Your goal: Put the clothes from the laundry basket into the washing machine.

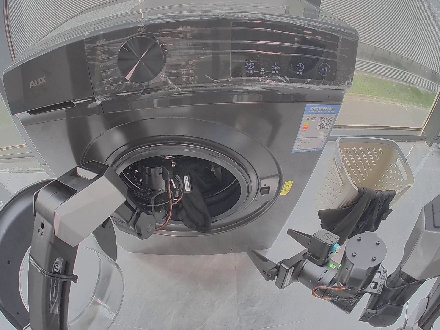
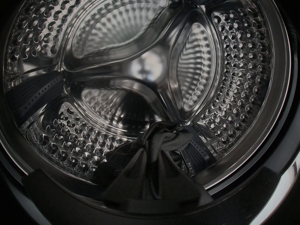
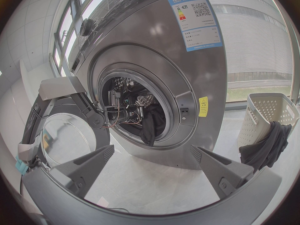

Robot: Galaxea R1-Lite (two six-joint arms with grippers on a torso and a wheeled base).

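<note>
A dark grey, steel-fronted front-loading washing machine [image 1: 275, 129] stands on a pale grey tiled floor [image 1: 206, 294], with a window wall behind it. Its control panel is wrapped in clear plastic film. The machine's round glass-centred door [image 1: 11, 239] is swung fully open on the robot's left, exposing the perforated stainless-steel drum [image 2: 243, 63].

To the right of the machine, just beside its lower corner, a cream plastic laundry basket [image 1: 366, 166] with star-shaped perforations stands upright, its mouth facing up. A black garment [image 1: 362, 214] is draped over the basket's near rim and spills down its outer side.

A second black garment [image 1: 195, 207] lies at the porthole, part of it inside the bottom of the drum and part hanging over the lower lip of the opening.

The left gripper [image 1: 183, 184] is inside the porthole, close against this second garment; its grip is nearly closed. The right gripper [image 1: 269, 242] hovers low over the floor in front of the machine, between porthole and basket, its two dark prongs spread wide and holding nothing.
</note>
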